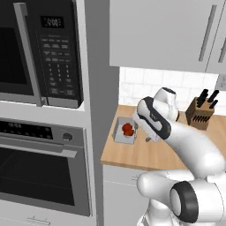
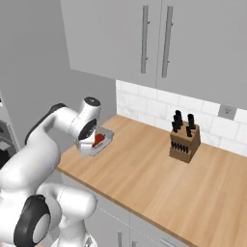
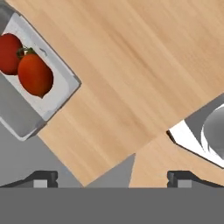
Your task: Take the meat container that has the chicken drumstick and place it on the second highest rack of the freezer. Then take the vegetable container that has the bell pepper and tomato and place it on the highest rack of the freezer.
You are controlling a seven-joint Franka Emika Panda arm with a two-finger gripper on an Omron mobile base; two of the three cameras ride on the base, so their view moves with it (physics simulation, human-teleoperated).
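Hand view, looking down along the gripper (image 3: 112, 177): its two dark fingertips (image 3: 43, 177) stand far apart at the lower edge, jaws fully spread, with nothing between them. Directly beyond the tips lies bare wooden counter (image 3: 131, 65). Up and to the left of the gripper, well clear of both tips, sits the grey vegetable container (image 3: 59, 94), set at an angle near the counter's corner. Inside it lie the bell pepper and tomato (image 3: 26, 65), two rounded red pieces touching each other; which is which cannot be told. To the right of the right tip a white and grey rounded part intrudes at the frame edge; its identity cannot be told.

Left base view: the white arm reaches over the counter (image 1: 145, 154), and its wrist partly hides the gripper. The container (image 1: 120, 132) with the red vegetables (image 1: 128, 129) lies just left of the wrist, near the counter's left end. Farther right, against the tiled wall, stands a wooden knife block (image 1: 201, 114). Left of the counter, a built-in oven (image 1: 42, 167) sits below a microwave (image 1: 39, 53).

Right base view: the wrist hangs over the near left corner of the counter (image 2: 144, 169), just above the container (image 2: 107, 140). The knife block (image 2: 184, 140) stands well apart to the right, under grey wall cabinets (image 2: 154, 38).
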